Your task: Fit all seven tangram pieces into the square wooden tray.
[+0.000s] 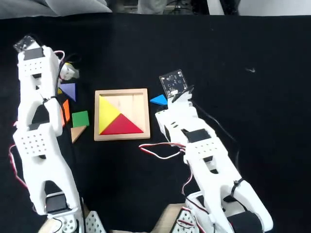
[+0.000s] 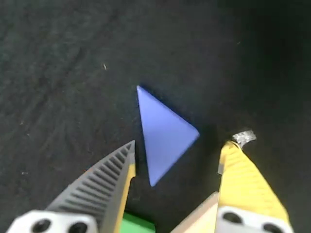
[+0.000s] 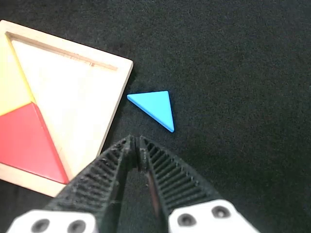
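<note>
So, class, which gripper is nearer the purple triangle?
Left. The left gripper is open over the purple triangle; the right gripper sits across the tray, beside the light blue triangle.

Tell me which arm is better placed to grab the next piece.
Left: the left tool is open over the purple triangle; the right tool is shut, short of the blue triangle.
</note>
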Robot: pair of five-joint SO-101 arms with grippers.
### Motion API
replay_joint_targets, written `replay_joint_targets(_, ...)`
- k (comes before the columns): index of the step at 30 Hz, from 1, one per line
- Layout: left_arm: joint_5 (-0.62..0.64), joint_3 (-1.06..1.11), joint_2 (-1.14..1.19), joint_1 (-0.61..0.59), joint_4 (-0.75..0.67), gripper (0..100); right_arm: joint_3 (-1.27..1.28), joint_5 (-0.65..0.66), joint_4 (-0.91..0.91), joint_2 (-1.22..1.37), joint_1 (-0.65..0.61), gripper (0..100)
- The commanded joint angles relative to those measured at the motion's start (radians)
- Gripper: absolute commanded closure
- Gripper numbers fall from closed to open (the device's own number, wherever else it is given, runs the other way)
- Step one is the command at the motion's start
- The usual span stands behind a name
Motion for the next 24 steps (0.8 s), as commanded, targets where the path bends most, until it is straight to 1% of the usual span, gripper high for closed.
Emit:
replay_joint_targets(1,0.012,-0.131,0.046,-0.005,0.040,72,-0.001,0.012,-0.017,-0.005,0.009,98.7)
replay_joint_targets(8,0.012,-0.306,0.160,-0.002,0.124,72,-0.001,0.012,-0.017,-0.005,0.009,98.7)
replay_joint_targets(15,0.012,-0.409,0.269,-0.008,0.126,72,-0.001,0.012,-0.017,-0.005,0.009,98.7)
replay_joint_targets(19,0.008,-0.449,0.318,-0.012,0.130,76,-0.001,0.012,-0.017,-0.005,0.009,98.7)
replay_joint_targets(24,0.006,-0.527,0.327,-0.008,0.193,78,-0.001,0.012,-0.017,-0.005,0.009,98.7)
